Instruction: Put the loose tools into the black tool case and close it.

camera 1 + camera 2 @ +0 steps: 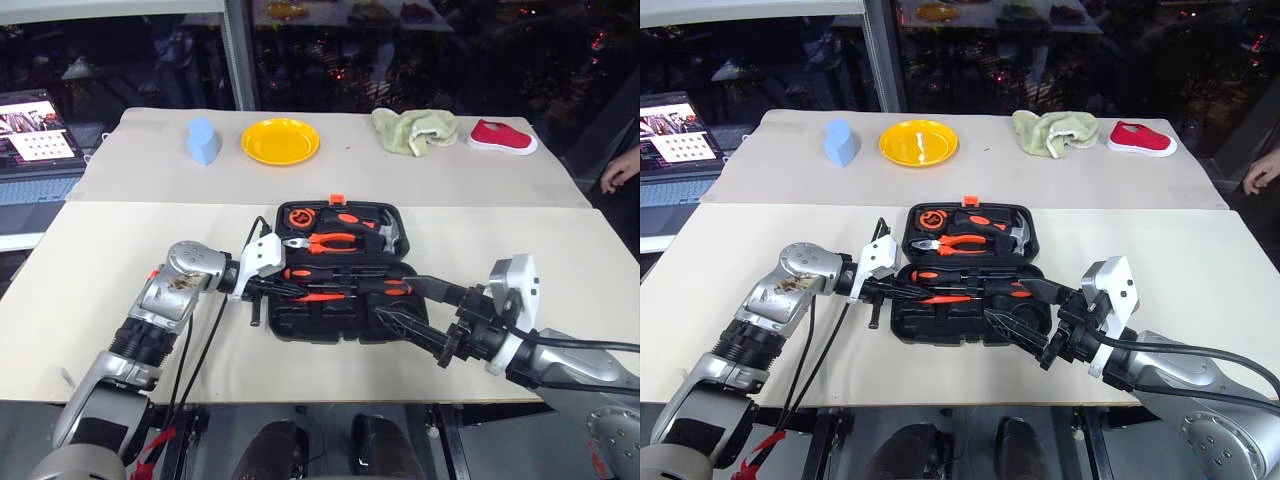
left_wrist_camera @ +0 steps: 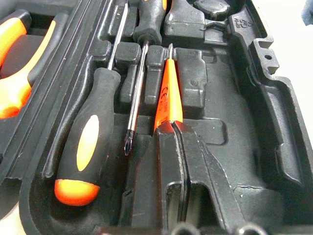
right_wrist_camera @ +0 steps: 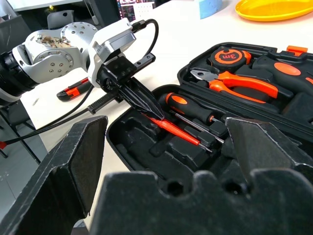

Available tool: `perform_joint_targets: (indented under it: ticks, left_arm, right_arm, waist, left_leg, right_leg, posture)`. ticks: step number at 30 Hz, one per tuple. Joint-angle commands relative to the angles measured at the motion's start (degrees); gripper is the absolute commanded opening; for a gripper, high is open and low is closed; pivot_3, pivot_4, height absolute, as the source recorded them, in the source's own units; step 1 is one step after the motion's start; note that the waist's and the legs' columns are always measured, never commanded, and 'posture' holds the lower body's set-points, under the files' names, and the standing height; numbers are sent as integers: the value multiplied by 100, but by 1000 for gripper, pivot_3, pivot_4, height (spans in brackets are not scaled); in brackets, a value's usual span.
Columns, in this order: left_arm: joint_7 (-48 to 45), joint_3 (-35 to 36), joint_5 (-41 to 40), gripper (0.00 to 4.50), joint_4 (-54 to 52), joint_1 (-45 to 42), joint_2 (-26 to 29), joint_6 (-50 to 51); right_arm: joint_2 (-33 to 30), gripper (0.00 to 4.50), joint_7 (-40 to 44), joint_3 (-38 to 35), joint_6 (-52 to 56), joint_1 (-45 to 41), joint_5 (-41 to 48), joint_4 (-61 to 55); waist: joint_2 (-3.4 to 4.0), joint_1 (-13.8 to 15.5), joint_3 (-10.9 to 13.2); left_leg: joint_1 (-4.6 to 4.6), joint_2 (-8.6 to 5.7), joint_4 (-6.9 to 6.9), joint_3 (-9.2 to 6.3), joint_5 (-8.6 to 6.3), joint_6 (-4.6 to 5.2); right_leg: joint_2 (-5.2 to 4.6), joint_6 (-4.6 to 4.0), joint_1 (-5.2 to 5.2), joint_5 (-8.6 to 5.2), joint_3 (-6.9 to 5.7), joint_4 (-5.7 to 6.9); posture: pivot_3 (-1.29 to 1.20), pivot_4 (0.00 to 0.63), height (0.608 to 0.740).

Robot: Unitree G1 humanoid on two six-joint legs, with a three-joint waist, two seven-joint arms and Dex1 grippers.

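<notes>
Beige tabletop (image 1: pixel 120 300) is carrying the open black tool case (image 1: pixel 340 325) — its near half is taking the left gripper (image 3: pixel 146 111), clenched on the slim red tester (image 3: pixel 178 131) beside two screwdrivers (image 2: pixel 90 147). Right gripper (image 1: pixel 415 308) is hovering spread wide, grasping nothing.

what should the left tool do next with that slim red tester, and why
Probably open and let go. The left tool is shut on the slim red pen-like tester, which already lies along a moulded recess of the open black plastic tool case beside an orange-and-black-handled screwdriver. An orange-and-black utility knife still waits on the table.
</notes>
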Motion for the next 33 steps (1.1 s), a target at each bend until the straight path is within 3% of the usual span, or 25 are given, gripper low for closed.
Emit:
perform_joint_targets:
  ticks: [1, 8, 15, 16, 23, 28, 33]
  left_arm:
    - [99, -358, 473, 23, 377, 220, 22, 86]
    - [102, -194, 310, 23, 369, 154, -62, 91]
    - [46, 584, -618, 23, 344, -325, -356, 1090]
    - [120, 614, -607, 23, 405, -389, -411, 1068]
    - [474, 498, -316, 23, 779, -507, -648, 699]
    - [145, 634, -675, 23, 448, -487, -613, 1084]
    - [262, 521, -449, 23, 560, -513, -609, 935]
  right_arm:
    - [-7, 4500, 54, -101, -137, -39, 11, -191]
    - [0, 4500, 89, -80, -139, -14, -37, -191]
    - [-2, 4500, 157, -35, -139, 19, -105, -193]
    - [2, 4500, 165, -26, -135, -3, -113, -181]
    - [14, 4500, 179, -16, -127, -15, -131, -180]
    - [5, 4500, 172, -35, -119, 26, -136, -190]
    - [35, 4500, 151, -3, -124, 31, -163, -204]
  waist:
    - [2, 3, -4]
    - [4, -2, -5]
    - [-5, 15, 1]
    - [-8, 30, 2]
    - [-15, 61, 7]
    - [-18, 54, 8]
    - [-18, 50, 8]
  left_leg:
    - [-1, -1, 0, 0, 0, 0]
    - [0, 1, 0, -1, 3, -7]
    - [-33, 0, 2, -1, 7, -7]
    - [-46, 0, 4, -1, 7, -6]
    - [-94, -3, 9, -3, 25, -38]
    - [-136, -6, 8, -1, 27, -41]
    - [-140, -8, 8, -1, 27, -40]
  right_leg:
    - [-1, 0, 0, 0, 0, 2]
    - [-3, 11, 3, -8, 3, -1]
    - [-2, 33, -10, -21, 0, 2]
    - [-1, 2, -19, -1, -2, 2]
    - [-1, 0, -60, 5, -7, 0]
    - [0, -2, -112, 6, -7, 5]
    - [1, -2, -114, 6, -8, 1]
  posture:
    - [0, 150, 740]
    - [0, 150, 740]
    - [0, 150, 740]
    - [0, 150, 740]
    - [0, 150, 740]
    - [0, 150, 740]
    - [0, 150, 740]
